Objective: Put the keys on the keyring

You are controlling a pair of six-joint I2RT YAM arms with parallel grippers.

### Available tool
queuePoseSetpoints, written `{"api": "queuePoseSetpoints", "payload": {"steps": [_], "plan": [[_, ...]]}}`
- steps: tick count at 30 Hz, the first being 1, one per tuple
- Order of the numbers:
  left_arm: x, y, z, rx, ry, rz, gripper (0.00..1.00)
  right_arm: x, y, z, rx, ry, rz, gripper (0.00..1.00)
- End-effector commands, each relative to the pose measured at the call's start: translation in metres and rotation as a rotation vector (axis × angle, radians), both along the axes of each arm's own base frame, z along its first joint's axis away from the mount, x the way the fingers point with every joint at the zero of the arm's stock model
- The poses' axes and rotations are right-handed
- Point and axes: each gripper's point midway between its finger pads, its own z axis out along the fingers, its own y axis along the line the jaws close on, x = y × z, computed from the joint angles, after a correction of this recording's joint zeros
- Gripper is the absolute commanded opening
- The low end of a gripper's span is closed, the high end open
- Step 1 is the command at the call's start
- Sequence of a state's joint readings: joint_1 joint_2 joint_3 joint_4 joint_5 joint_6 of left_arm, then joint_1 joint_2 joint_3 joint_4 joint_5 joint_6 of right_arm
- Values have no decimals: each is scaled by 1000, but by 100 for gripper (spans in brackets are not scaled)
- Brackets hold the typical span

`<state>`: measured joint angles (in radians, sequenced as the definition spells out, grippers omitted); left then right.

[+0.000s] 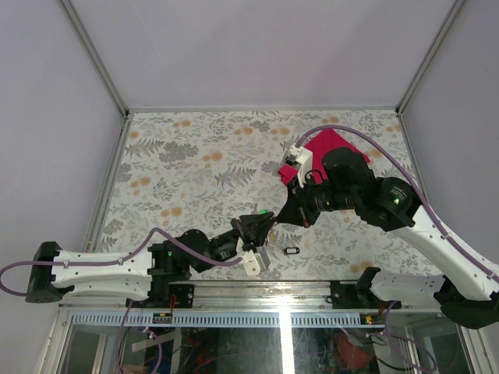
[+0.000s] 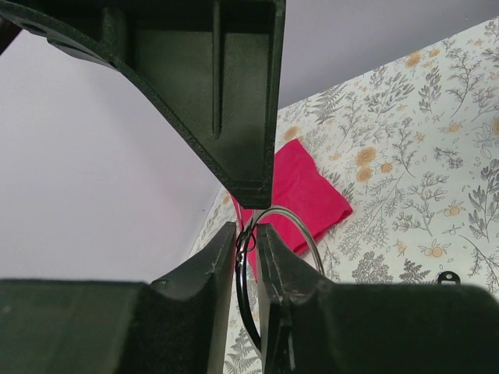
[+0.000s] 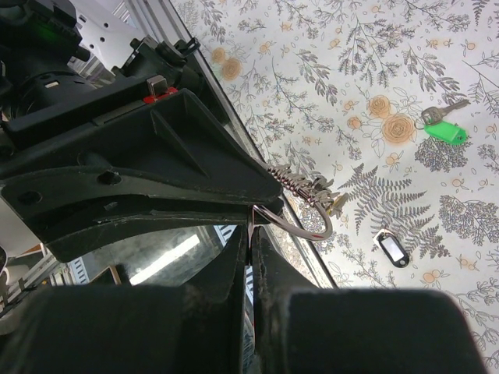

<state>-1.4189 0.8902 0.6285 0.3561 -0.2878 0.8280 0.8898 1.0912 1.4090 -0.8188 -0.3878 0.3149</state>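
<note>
Just before the red cloth [image 1: 331, 148], our left gripper [image 2: 248, 231] pinches the keyring [image 2: 308, 236], some keys [image 3: 312, 192] hanging there. Our right gripper [image 3: 251, 227], jaws pressed together, clamps the same wire. We judge threading underway; next needs the loose green-tagged key [image 1: 291, 251].

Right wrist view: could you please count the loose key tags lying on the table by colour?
Black tag: 1
Green tag: 1
Total: 2
</note>
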Motion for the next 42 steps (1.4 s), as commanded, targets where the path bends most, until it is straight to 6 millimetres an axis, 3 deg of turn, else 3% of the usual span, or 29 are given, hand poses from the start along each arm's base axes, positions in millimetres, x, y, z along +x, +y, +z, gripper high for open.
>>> {"api": "queuePoseSetpoints", "payload": {"steps": [1, 7, 20, 25, 33, 35, 36, 40, 42], "plan": [[-3, -1, 29, -80, -2, -18, 16, -4, 4, 19, 59, -10, 26, 0], [-5, 0, 32, -92, 10, -26, 14, -4, 5, 15, 55, -3, 27, 0], [-8, -1, 35, -104, 22, -41, 22, -2, 5, 14, 52, -4, 22, 0], [-10, -1, 36, -110, 28, -50, 18, -2, 5, 12, 46, 0, 22, 0], [-14, -3, 41, -136, 68, -71, 0, -2, 4, 6, 34, 1, 18, 0], [-13, -3, 45, -166, 109, -65, 0, -2, 3, 9, 47, -12, 18, 0], [-13, -3, 47, -177, 131, -63, 0, -2, 3, 11, 57, -23, 18, 3], [-9, -3, 45, -168, 197, -30, 0, 3, 0, 27, 126, -108, -7, 33], [-6, -4, 43, -152, 222, -11, 0, 9, -5, 35, 155, -171, -48, 41]]}}
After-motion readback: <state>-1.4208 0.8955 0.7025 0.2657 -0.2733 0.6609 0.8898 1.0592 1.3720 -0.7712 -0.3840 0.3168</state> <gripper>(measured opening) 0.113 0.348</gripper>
